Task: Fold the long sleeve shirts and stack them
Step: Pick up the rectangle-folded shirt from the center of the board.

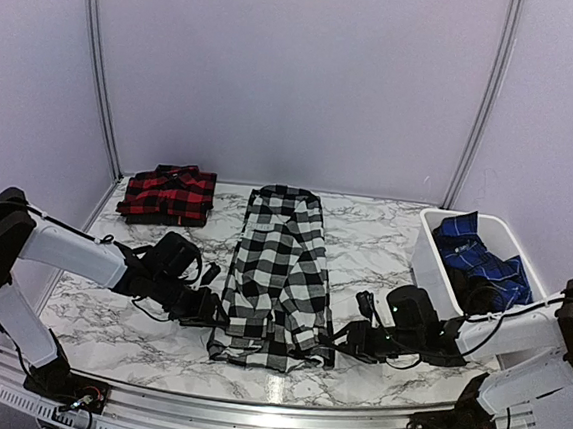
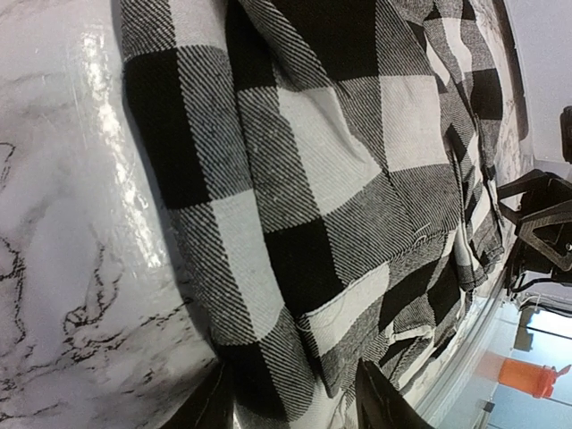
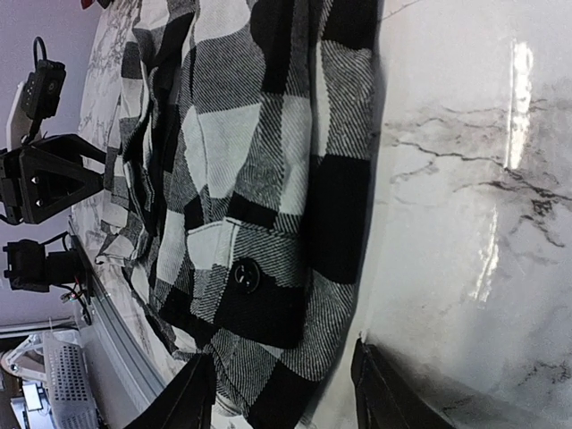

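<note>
The left tool sits low on the counter with its two fingers spread. The near left edge of the black-and-white shirt lies in the gap between them, and as far as I can see nothing is pinched. The right tool mirrors it at the near right edge. It is spread apart too, with the hem and a dark button just ahead of its fingers. Between the two tools the shirt lies flat in the middle of the counter. It is already narrowed into a long strip running from the near edge toward the back wall, with its sides turned in. At the back left corner the red-and-black shirt rests as a neat, compact fold, well apart from the one being worked. To the right stands a white bin with blue checked cloth bundled inside; whether that is another shirt I cannot tell. By my reckoning the job is past halfway: one shirt looks done and this one has its lengthwise folds. What seems left is folding it end over end and setting it on the red one.
</note>
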You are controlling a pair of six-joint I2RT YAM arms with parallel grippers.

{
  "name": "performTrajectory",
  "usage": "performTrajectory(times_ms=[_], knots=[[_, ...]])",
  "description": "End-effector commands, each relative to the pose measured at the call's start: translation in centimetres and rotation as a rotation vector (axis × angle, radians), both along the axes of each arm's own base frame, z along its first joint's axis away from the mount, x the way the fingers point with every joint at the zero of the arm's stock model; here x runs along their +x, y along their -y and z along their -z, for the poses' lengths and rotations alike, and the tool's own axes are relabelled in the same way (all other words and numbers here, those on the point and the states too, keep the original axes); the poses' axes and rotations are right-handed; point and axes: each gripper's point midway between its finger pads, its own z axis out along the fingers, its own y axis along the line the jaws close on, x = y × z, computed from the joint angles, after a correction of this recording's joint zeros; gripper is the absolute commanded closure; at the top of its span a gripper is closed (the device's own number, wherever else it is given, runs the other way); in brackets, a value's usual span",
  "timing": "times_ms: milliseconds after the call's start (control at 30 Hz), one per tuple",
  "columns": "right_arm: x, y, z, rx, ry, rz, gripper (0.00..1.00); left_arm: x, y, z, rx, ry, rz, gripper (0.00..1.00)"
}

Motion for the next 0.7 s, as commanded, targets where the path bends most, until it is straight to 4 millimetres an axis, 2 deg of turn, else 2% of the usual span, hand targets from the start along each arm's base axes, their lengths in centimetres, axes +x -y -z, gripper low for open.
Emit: performTrajectory(times_ms=[0, 200, 400, 667], knots=[[0.6, -0.4, 0.0, 0.018, -0.011, 0.017, 0.49, -1.4, -0.2, 1.9, 0.042, -0.075, 0.004, 0.52], [0.5, -0.5, 0.4, 0.019, -0.025, 0.014, 0.50, -2.5, -0.8, 2.6, 0.075, -0.108, -0.012, 0.56], [0.7, -0.6, 0.4, 0.011, -0.023, 0.010, 0.52, -2.9, -0.2, 2.5, 0.062, -0.138, -0.020, 0.60], [1.0, -1.2, 0.3, 0.021, -0.034, 0.001, 0.60, -3.2, 0.2, 2.6, 0.061, -0.168, -0.030, 0.76]])
